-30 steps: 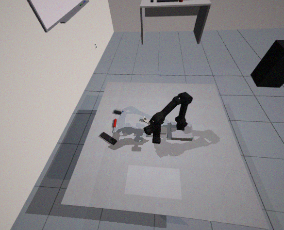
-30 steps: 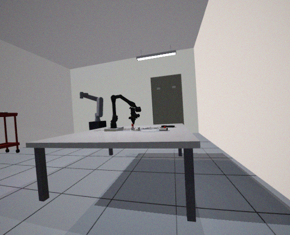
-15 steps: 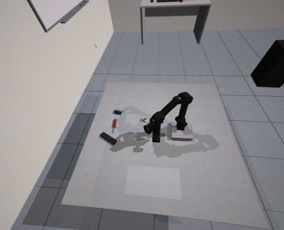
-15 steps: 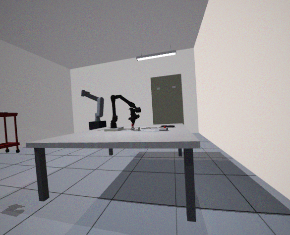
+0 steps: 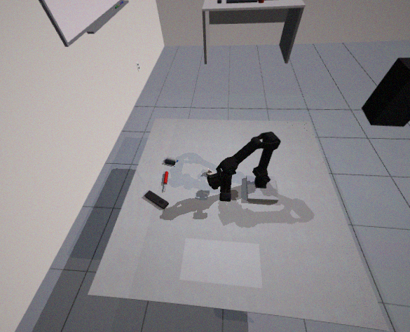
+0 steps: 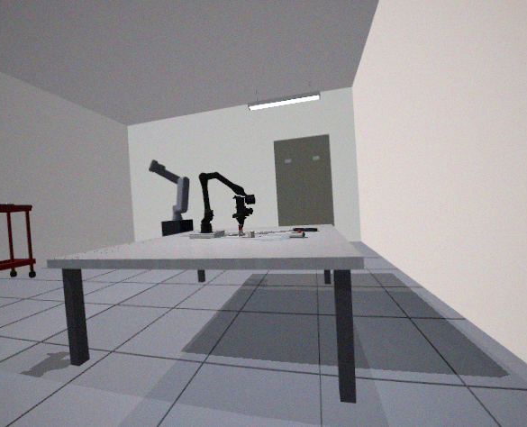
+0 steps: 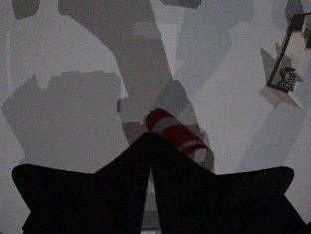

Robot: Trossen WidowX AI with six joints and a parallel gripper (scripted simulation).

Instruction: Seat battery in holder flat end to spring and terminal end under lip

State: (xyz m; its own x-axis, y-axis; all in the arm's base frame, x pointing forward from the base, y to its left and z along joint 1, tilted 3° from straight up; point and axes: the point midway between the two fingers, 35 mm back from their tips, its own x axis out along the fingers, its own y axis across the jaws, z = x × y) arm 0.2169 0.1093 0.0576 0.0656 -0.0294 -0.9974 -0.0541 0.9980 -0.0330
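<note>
Black claw (image 5: 225, 196) (image 6: 240, 223) (image 7: 151, 138) clenched, nothing gripped. Red-banded battery (image 6: 240, 227) (image 7: 174, 133) just beyond the tips, outside the holder (image 5: 209, 171) (image 6: 251, 233) (image 7: 295, 48). Lowering closed tips could topple or roll it; farther off, a stray nudge could skew the holder.

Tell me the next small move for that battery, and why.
I'd lift the gripper slightly and open it: its fingertips meet with nothing between them, and they partly cover the red-banded battery, which lies outside the holder.
</note>
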